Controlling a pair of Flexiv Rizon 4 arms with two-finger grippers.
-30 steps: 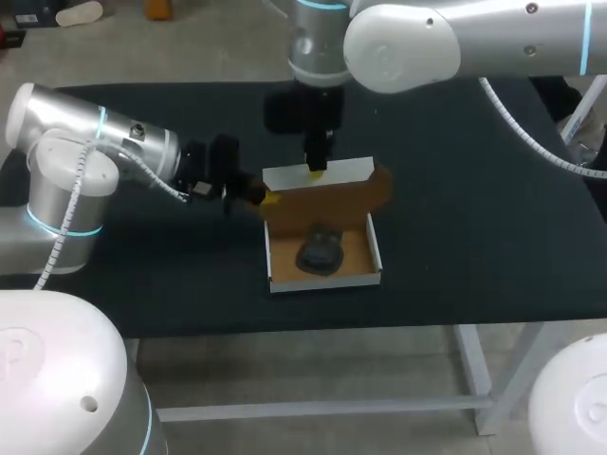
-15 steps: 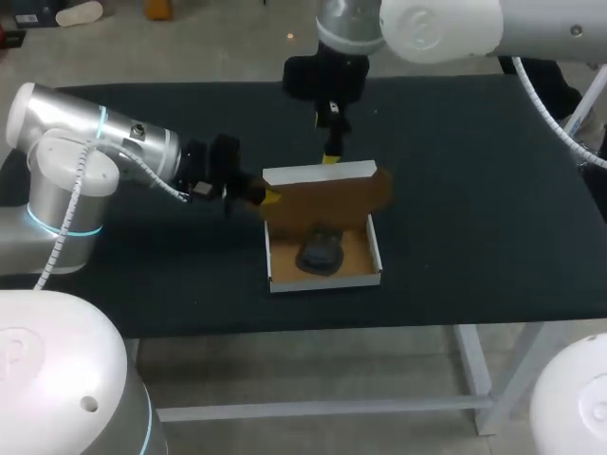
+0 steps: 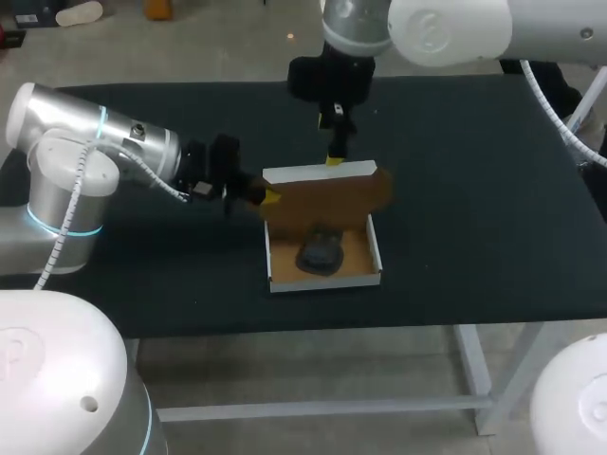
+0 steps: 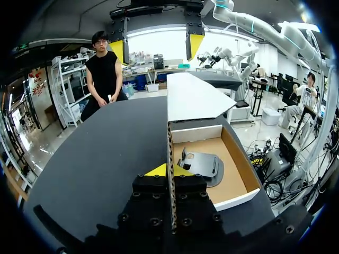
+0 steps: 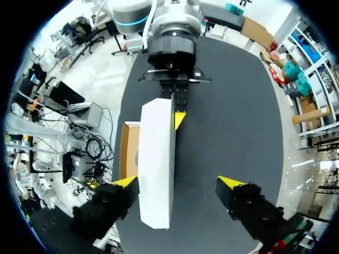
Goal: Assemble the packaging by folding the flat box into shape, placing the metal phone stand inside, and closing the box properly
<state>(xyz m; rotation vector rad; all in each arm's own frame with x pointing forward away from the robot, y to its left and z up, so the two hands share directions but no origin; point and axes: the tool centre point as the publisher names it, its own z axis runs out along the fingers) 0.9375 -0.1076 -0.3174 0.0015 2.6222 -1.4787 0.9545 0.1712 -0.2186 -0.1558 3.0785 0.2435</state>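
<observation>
Counter: a black counter (image 3: 474, 190) carries all the task's things near its middle.
Box: a white cardboard box with a brown inside (image 3: 322, 282) sits folded into a shallow open tray, its four low walls standing.
Lid: the box's broad lid flap (image 3: 327, 194) stands upright along the far wall. Its brown face is towards the tray and its white face is away from it. The head view shows a narrow white strip along its top edge.
Phone stand: a dark metal phone stand (image 3: 321, 251) lies flat on the floor of the tray, around the middle and apart from the front wall.
Left gripper: the left gripper (image 3: 269, 197) comes in low from the side at the lid's end. In the left wrist view the thin cardboard edge runs straight up between its two yellow tips, and both tips press on it, so it is clamped on the lid.
Right gripper: the right gripper (image 3: 334, 157) hangs above the lid's top edge on the far side of the box. In the right wrist view its fingers are spread wide with the white lid between them. The lid is close to one finger and well clear of the other, so the gripper holds nothing.
</observation>
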